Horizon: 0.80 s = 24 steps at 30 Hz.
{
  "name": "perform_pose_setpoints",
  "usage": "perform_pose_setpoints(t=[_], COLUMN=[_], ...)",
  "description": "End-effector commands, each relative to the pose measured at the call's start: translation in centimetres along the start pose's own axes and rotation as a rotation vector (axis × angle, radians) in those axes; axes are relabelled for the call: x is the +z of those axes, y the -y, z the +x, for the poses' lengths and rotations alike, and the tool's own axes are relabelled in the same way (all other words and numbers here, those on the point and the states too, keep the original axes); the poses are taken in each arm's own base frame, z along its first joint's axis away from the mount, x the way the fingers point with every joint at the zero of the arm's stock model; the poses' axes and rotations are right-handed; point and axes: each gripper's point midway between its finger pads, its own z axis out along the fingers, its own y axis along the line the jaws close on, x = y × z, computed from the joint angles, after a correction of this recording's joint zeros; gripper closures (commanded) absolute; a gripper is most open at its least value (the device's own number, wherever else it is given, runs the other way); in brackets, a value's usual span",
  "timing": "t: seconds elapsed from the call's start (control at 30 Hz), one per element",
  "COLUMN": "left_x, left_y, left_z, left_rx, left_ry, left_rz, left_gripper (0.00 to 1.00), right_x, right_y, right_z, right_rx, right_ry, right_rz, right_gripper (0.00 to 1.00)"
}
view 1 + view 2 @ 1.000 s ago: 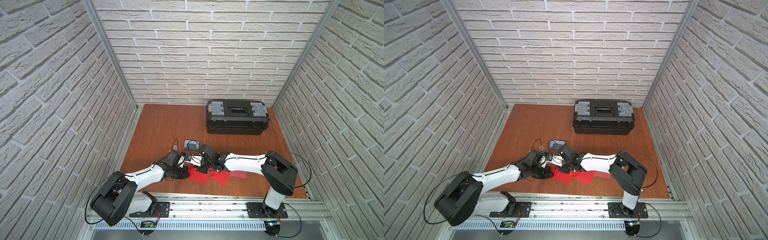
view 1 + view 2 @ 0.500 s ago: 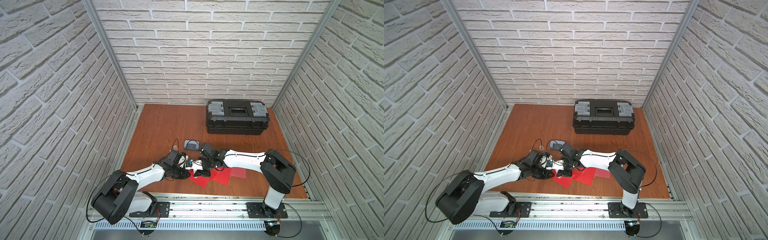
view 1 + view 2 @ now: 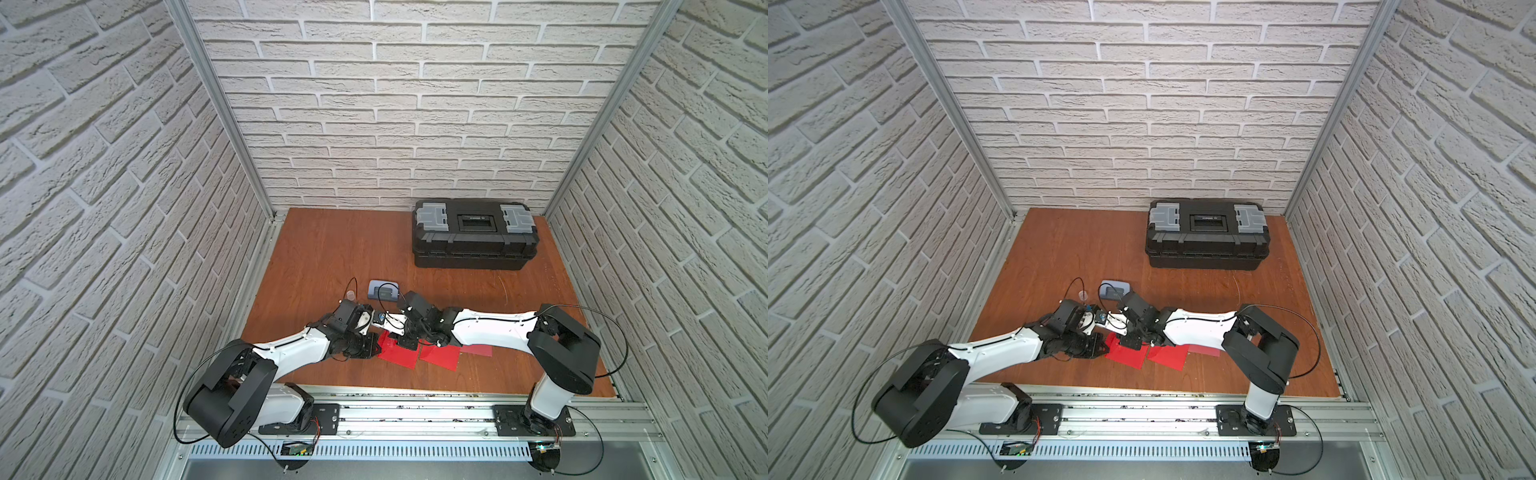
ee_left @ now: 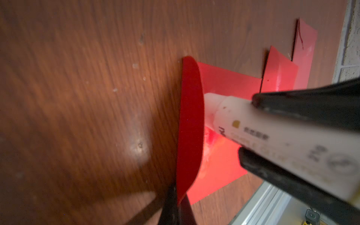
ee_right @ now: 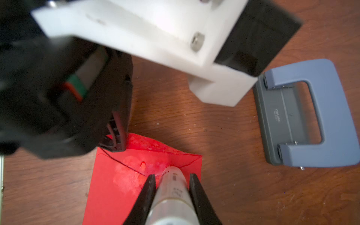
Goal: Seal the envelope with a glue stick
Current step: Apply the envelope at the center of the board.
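Note:
A red envelope (image 5: 113,191) lies on the wooden table near its front edge, seen in both top views (image 3: 399,355) (image 3: 1127,353). Its flap (image 4: 190,126) stands raised, and my left gripper (image 4: 176,196) is shut on the flap's edge. My right gripper (image 5: 172,176) is shut on the white glue stick (image 5: 173,187). The stick's bare tip presses on the envelope just under the flap fold. Shiny glue smears show on the red paper. In the left wrist view the glue stick (image 4: 263,132) reaches in behind the flap. In a top view both grippers meet over the envelope, left (image 3: 376,343) and right (image 3: 405,338).
A grey-blue hole punch (image 5: 303,115) (image 3: 383,289) sits just behind the grippers. A small translucent cap (image 3: 352,295) stands to its left. Two more red envelopes (image 3: 440,357) lie to the right under the right arm. A black toolbox (image 3: 473,235) is at the back right.
The right gripper has shifted slightly with the glue stick across the envelope. The left gripper has kept hold of the flap and barely moved.

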Motion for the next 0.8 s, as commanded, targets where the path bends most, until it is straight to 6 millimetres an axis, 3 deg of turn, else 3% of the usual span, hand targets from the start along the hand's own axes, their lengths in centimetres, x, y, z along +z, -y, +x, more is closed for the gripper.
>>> perform_pose_setpoints(t=[0.0, 0.1, 0.2, 0.33, 0.43, 0.53, 0.63, 0.77], left_x=[0.3, 0.3, 0.4, 0.4, 0.4, 0.5, 0.5, 0.5], left_y=[-2.2, -2.2, -2.3, -2.2, -2.2, -2.2, -2.2, -2.3], left_z=[1.9, 1.9, 1.9, 1.9, 1.9, 1.9, 1.8, 1.9], left_rx=[-0.032, -0.033, -0.033, -0.034, -0.035, -0.034, -0.037, -0.039], left_ry=[-0.063, -0.06, -0.062, -0.064, -0.066, -0.068, -0.069, -0.07], left_rz=[-0.087, -0.089, -0.089, -0.087, -0.086, -0.085, -0.085, -0.084], left_gripper=[1.0, 1.0, 1.0, 1.0, 1.0, 1.0, 1.0, 1.0], right_x=[-1.0, -1.9, -1.3, 0.3, 0.1, -0.3, 0.1, -0.4], right_y=[-4.7, -7.5, -7.5, -3.1, 1.2, 2.8, 1.4, -2.8], right_z=[2.4, 2.1, 2.6, 3.5, 4.0, 4.6, 4.6, 3.2], right_rx=[-0.037, -0.053, -0.043, -0.009, 0.056, 0.11, 0.115, 0.058], right_ry=[-0.042, -0.023, -0.049, -0.109, -0.144, -0.164, -0.158, -0.063], right_rz=[-0.246, -0.421, -0.419, -0.145, 0.109, 0.209, 0.133, -0.101], right_gripper=[0.97, 0.97, 0.97, 0.97, 0.97, 0.97, 0.97, 0.97])
